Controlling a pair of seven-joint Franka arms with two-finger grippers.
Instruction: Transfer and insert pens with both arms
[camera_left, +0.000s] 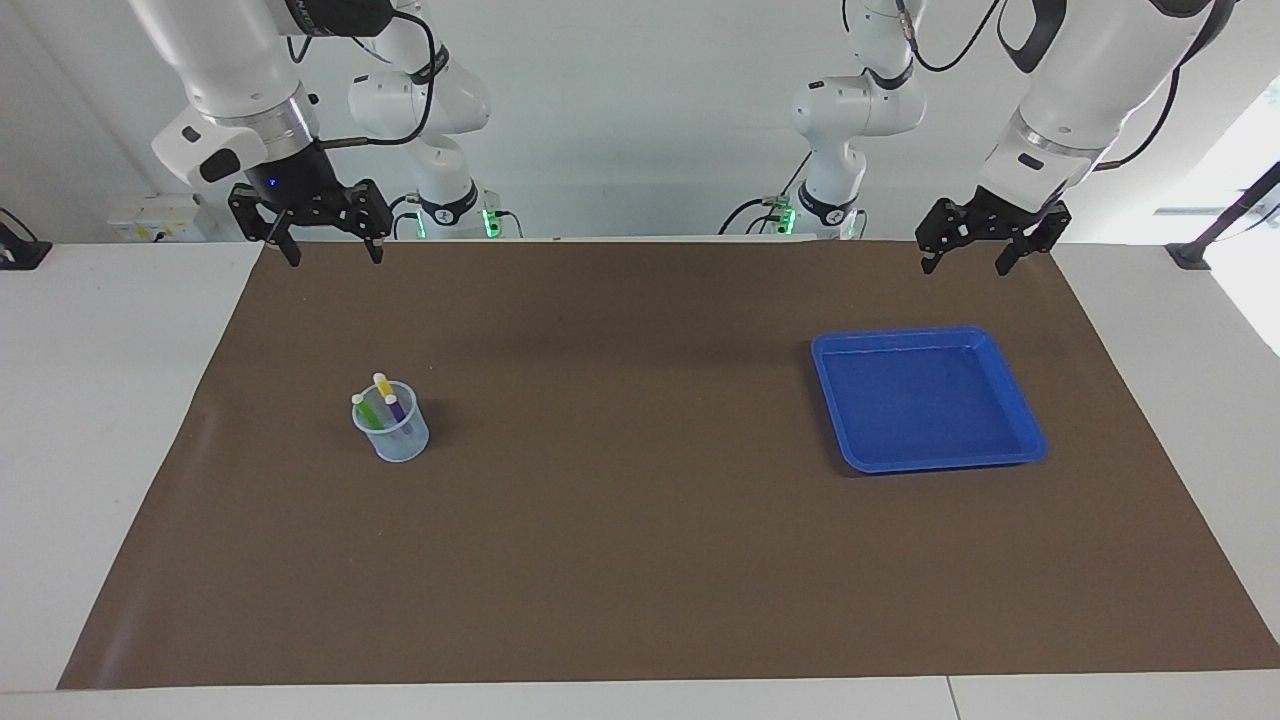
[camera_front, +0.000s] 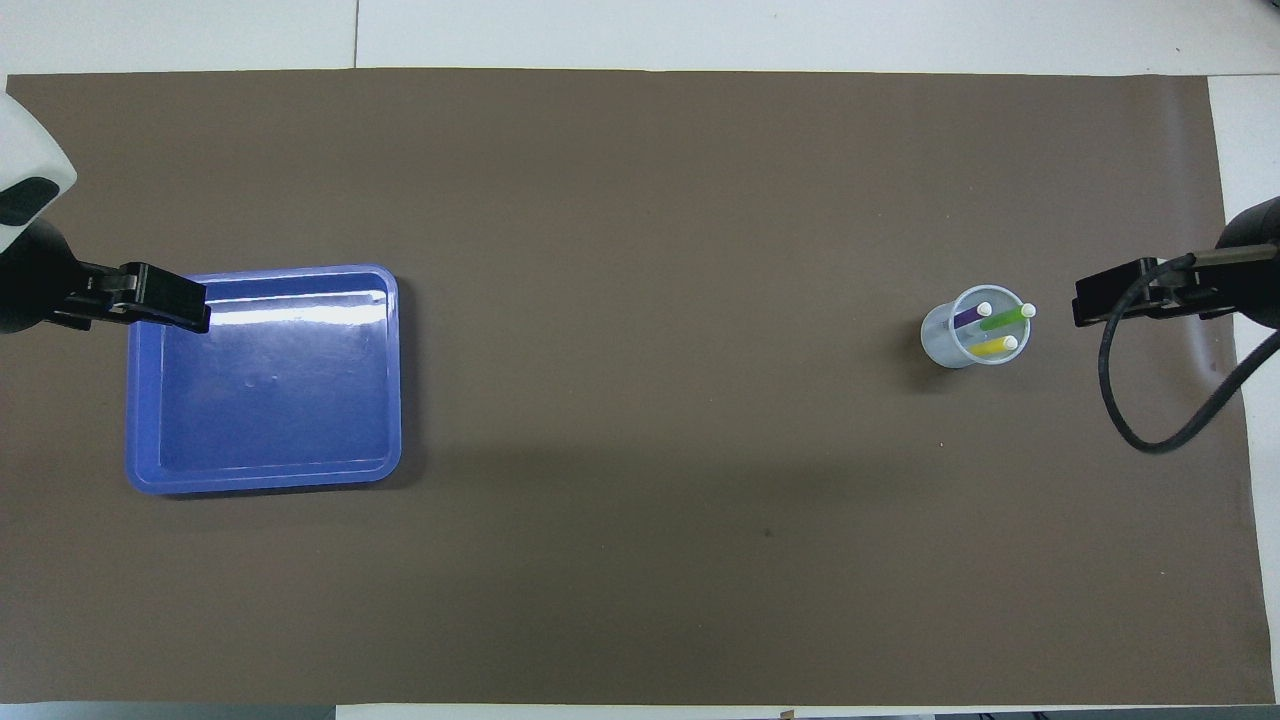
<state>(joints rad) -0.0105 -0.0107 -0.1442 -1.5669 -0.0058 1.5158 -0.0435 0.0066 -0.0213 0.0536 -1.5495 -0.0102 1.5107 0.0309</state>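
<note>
- The three pens stand together in a clear plastic cup (camera_left: 391, 432) toward the right arm's end of the surface (camera_left: 640, 600), pale caps up: the green pen (camera_left: 366, 410), the yellow pen (camera_left: 383, 387) and the purple pen (camera_left: 397, 412).
- From overhead the pens lean apart inside the cup, with the green one's cap tipped out over the rim.
- The cup rests on a brown mat (camera_left: 620, 520) that covers most of the surface.
- A blue tray (camera_left: 1020, 425) lies flat on the mat toward the left arm's end, well apart from the cup — nothing shows inside it.
- The right gripper (camera_left: 326, 253) hangs in the air over the mat at its own end, fingers spread apart and holding nothing.
- The left gripper (camera_left: 966, 264) hangs over the mat at its own end — fingers apart too, holding nothing.
</note>
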